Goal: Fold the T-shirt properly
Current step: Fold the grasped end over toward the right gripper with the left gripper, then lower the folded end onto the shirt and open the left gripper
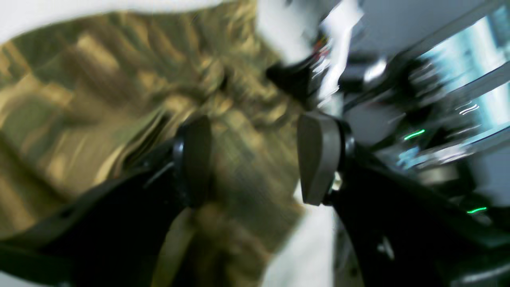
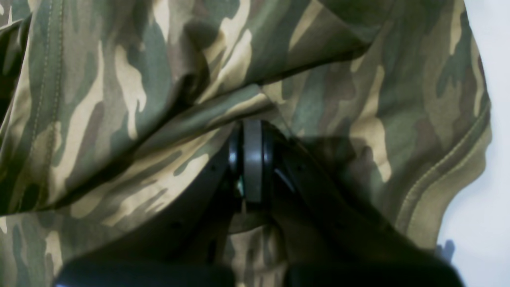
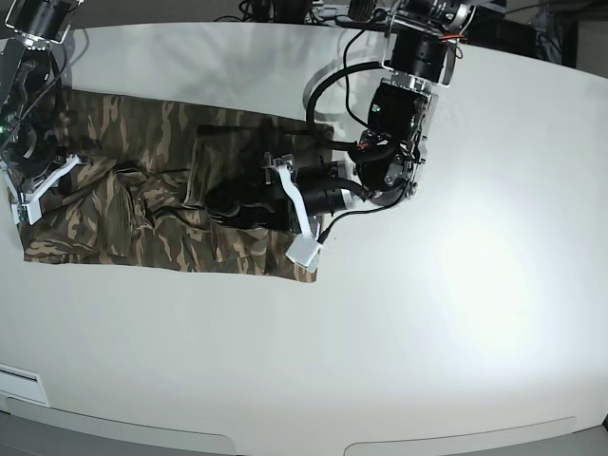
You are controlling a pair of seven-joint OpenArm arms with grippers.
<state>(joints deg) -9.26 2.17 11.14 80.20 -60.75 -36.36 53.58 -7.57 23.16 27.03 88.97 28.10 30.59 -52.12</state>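
Camouflage T-shirt (image 3: pixel 161 204) lies rumpled on the left of the white table (image 3: pixel 456 285). Right gripper (image 2: pixel 252 161) is pinched tight on a fold at its left edge. Left gripper (image 1: pixel 255 159) hovers wide apart over the shirt's right side.

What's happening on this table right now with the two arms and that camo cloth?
A two-armed robot is folding a camouflage T-shirt spread on a white table. The right gripper is shut on a fold of cloth at the shirt's edge. The left gripper is open over the shirt's right side, its view blurred. The shirt lies rumpled, not yet neatly folded.
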